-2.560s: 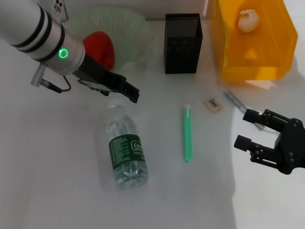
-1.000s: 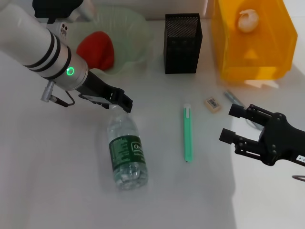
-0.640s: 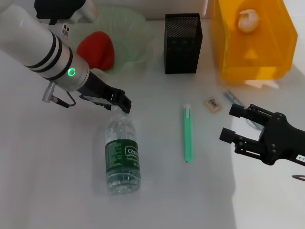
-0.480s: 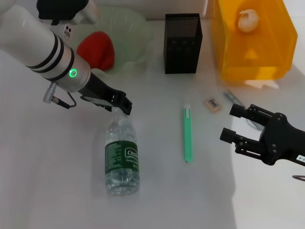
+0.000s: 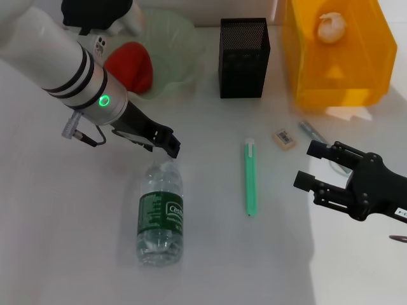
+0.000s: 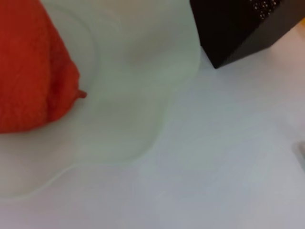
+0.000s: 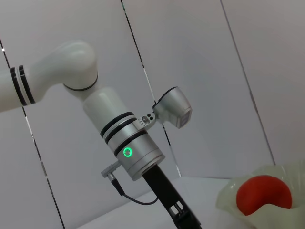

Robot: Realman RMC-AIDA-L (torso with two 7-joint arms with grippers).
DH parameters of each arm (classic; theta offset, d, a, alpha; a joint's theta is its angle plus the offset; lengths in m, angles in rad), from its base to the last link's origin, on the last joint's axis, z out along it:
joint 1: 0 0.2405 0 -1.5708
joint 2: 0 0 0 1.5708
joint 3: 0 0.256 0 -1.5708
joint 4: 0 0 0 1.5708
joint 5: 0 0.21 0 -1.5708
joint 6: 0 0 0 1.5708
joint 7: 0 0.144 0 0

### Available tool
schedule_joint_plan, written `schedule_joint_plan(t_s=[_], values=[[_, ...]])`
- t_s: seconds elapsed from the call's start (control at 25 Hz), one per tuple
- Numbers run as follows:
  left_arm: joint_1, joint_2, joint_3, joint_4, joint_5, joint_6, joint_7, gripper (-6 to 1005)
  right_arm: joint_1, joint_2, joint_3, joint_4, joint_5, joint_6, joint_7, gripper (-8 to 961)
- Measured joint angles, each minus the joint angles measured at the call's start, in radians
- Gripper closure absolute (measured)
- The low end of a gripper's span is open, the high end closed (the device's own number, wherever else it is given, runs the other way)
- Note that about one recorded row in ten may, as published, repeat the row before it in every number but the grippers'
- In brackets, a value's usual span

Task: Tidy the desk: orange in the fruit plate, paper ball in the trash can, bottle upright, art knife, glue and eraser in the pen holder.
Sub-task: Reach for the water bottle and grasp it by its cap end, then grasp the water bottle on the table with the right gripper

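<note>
While the bottle [image 5: 160,213] lies on its side toward the near-left part of the bench [image 5: 76,254], its white cap pointing to the far edge, the step in hand looks like standing it upright. It is clear ribbed plastic with a dark green label, round enough to roll. The left end effector [image 5: 166,147] sits right at the cap, tips touching or just above it; whether its fingers are parted or closed cannot be told. The next move probably calls for a firm hold at the neck and a tilt upward without letting the body slide.

Near the right edge, the right end effector [image 5: 318,166] hovers with fingers spread, holding nothing. Beside it lie a slim green pen-like stick [image 5: 251,178], the small beige eraser [image 5: 284,138] and a grey tool [image 5: 313,134] partly hidden behind the fingers.

Toward the far edge, the orange [image 5: 130,63] already rests in the pale green, wavy-rimmed fruit plate [image 5: 181,44]; the black mesh pen holder [image 5: 244,57] stands mid-edge, and the paper ball [image 5: 332,27] sits inside the translucent yellow trash can [image 5: 337,76].
</note>
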Motion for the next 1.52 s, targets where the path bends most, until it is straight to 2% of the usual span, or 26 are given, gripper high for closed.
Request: schedule_joint_plan(t_s=[0.56, 0.6, 0.76, 0.88, 1.52], values=[[0.054, 0.005, 0.024, 0.135, -0.049, 0.036, 0.065, 510, 0.002, 0.001, 0.037, 0.003, 0.001, 0.002, 0.0, 239], [0.077, 0.008, 0.011, 0.179, -0.11, 0.057, 0.103, 511, 0.002, 0.001, 0.037, 0.003, 0.001, 0.002, 0.0, 239], [0.098, 0.01, -0.006, 0.222, -0.151, 0.077, 0.131, 516, 0.004, 0.0, 0.037, 0.003, 0.003, 0.005, 0.0, 241], [0.142, 0.011, -0.049, 0.312, -0.219, 0.123, 0.178, 517, 0.006, 0.0, 0.038, 0.003, 0.003, 0.005, 0.0, 243], [0.213, 0.013, -0.117, 0.459, -0.247, 0.175, 0.222, 524, 0.013, 0.003, 0.051, 0.006, 0.003, 0.014, 0.006, 251]])
